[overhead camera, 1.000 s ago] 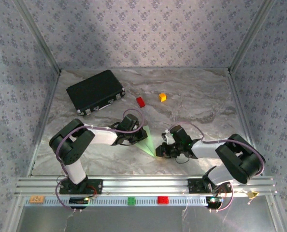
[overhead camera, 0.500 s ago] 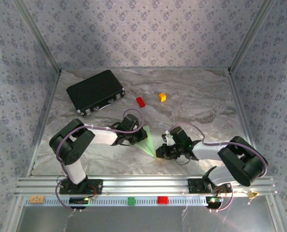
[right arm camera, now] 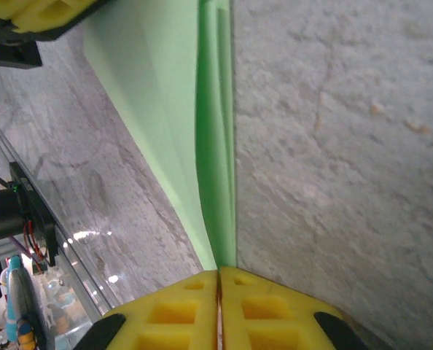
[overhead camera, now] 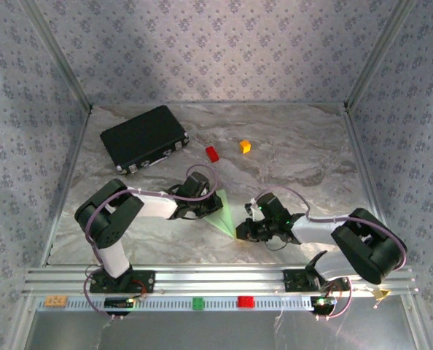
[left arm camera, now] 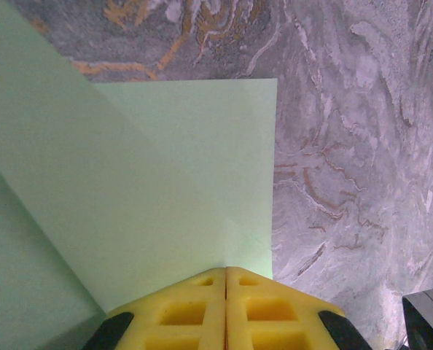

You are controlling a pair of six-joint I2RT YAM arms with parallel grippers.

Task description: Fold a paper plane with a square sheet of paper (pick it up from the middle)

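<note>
The paper plane [overhead camera: 220, 216] is a pale green folded dart lying between the two arms, its point toward the near right. My left gripper [overhead camera: 202, 212] is shut on its wide rear end; in the left wrist view the yellow pads [left arm camera: 202, 310] meet over the folded paper plane [left arm camera: 151, 189]. My right gripper [overhead camera: 243, 232] is nearly shut on the pointed end, and the right wrist view shows the paper plane [right arm camera: 215, 168] edge-on running away from the nearly closed pads [right arm camera: 194, 313]. The left gripper's yellow pads [right arm camera: 27, 11] show at the top left there.
A black case [overhead camera: 143, 137] lies at the back left. A red block [overhead camera: 212, 153] and an orange block [overhead camera: 245, 146] sit behind the plane. A green brick [overhead camera: 198, 302] and a red brick [overhead camera: 245, 301] rest on the front rail.
The right arm's elbow has shifted a little to the right and lower. Both grippers and the plane stay almost where they were.
</note>
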